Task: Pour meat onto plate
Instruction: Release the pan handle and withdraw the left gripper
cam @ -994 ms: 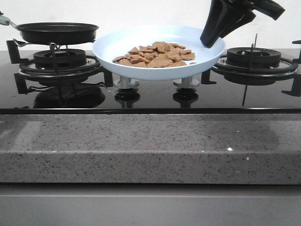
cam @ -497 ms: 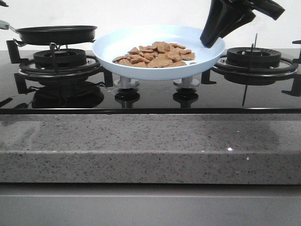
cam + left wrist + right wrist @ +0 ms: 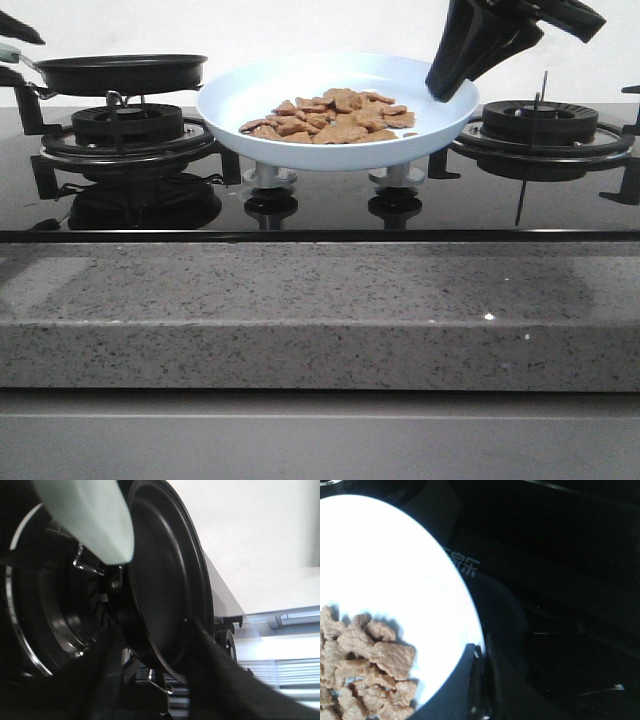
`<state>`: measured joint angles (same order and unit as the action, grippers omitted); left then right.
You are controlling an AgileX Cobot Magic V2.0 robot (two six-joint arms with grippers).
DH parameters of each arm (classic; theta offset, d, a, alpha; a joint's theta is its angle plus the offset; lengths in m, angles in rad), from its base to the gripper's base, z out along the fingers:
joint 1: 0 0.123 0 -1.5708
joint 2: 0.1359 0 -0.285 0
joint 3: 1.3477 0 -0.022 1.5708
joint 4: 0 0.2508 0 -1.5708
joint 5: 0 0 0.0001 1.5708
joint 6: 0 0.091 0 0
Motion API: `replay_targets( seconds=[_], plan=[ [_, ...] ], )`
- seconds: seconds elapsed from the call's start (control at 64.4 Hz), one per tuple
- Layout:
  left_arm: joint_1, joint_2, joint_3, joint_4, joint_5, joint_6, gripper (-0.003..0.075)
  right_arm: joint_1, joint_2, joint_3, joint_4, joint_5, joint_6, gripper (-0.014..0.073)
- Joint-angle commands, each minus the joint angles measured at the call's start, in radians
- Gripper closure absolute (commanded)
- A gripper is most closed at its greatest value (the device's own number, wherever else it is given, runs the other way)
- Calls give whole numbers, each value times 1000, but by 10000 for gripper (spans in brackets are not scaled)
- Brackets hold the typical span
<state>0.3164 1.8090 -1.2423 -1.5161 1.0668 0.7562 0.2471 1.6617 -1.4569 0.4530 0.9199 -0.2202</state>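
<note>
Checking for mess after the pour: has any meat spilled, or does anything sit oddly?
No spill shows: the meat lies heaped inside the plate. The odd part is the plate itself, held up above the stovetop by the right pincer at its rim.

A glossy black surface [image 3: 330,215] carries two burners [image 3: 125,130] [image 3: 540,125] and two knobs [image 3: 270,180] under the plate [image 3: 250,95].

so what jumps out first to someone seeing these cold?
The pale-blue plate in the middle of the stovetop, held at its right rim by the right gripper, with the meat heaped in its centre. Next, the black frying pan over the left burner, its pale handle at the top left of the left wrist view.
</note>
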Motion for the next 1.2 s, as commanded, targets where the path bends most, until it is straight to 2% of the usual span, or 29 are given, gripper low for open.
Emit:
replay_targets(
  seconds=[0.0,0.016,0.047,0.218,0.357,0.497,0.59,0.73,0.87,1.01,1.181],
  plan=[
    [1,-52,-32,-59,64,-10,685,1,-46,-27,37,-41,-8,663],
    [1,-52,-32,-59,68,-10,722,1,-46,-27,37,-41,-8,663],
    [1,-52,-32,-59,75,-10,738,1,-46,-27,37,-41,-8,663],
    [1,-67,-32,-47,116,-2,741,1,-46,-27,37,-41,-8,663],
    [1,-137,-30,26,85,25,741,1,-46,-27,37,-41,-8,663],
    [-6,-270,-13,161,-64,27,741,1,-46,-27,37,-41,-8,663],
    [-41,-372,12,315,-222,25,741,1,-46,-27,37,-41,-8,663],
    [-129,-541,104,511,-457,-29,741,1,-46,-27,37,-41,-8,663],
    [-235,-686,223,620,-622,-33,741,1,-46,-27,37,-41,-8,663],
    [-340,-807,362,763,-745,-94,741,1,-46,-27,37,-41,-8,663],
    [-421,-960,530,1050,-781,-309,741,1,-46,-27,37,-41,-8,663]
  ],
)
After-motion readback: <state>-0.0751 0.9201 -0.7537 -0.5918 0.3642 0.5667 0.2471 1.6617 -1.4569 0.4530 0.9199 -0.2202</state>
